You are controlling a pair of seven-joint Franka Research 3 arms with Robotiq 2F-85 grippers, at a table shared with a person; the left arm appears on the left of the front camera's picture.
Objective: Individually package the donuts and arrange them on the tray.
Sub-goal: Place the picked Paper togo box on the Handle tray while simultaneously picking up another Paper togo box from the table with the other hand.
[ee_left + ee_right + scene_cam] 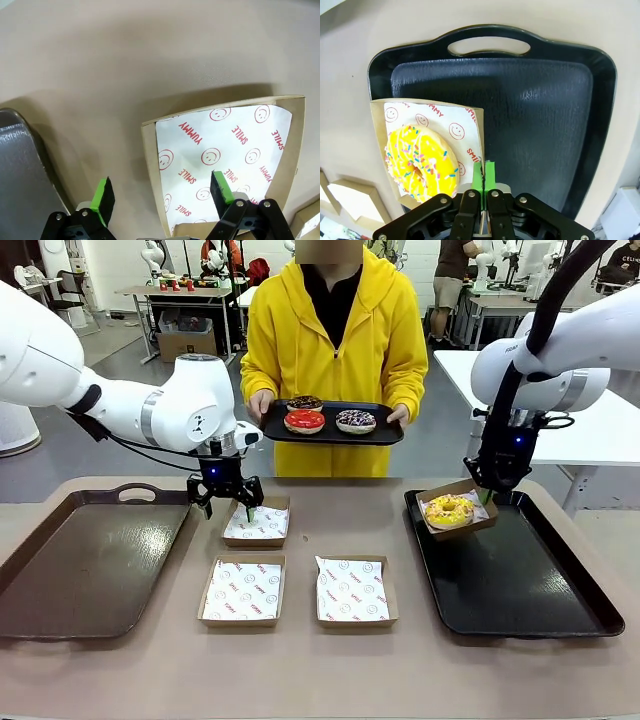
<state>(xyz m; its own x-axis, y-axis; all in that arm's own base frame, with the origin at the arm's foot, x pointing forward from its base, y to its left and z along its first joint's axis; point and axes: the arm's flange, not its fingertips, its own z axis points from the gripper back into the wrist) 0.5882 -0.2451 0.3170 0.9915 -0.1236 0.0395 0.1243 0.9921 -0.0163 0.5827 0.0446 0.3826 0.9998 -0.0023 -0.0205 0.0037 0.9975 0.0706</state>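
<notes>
At the right of the front view, our right gripper (485, 496) is pinched tight on the wall of a paper-lined cardboard box (478, 513). The box carries the yellow donut (449, 510) at the upper left corner of the black tray (520, 580). Left of centre, our left gripper (229, 508) hangs spread wide over a second lined box (257, 525). In the upper middle, the red donut and the two chocolate donuts (355, 420) sit on the serving tray (385, 436) held by the person.

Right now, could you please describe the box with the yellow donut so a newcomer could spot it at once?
Find the black tray on the robot's right side. At its far left corner is a paper-lined cardboard box, its edge gripped by the right pincer. Unlike the three empty boxes mid-table, it holds a yellow sprinkled donut.
</notes>
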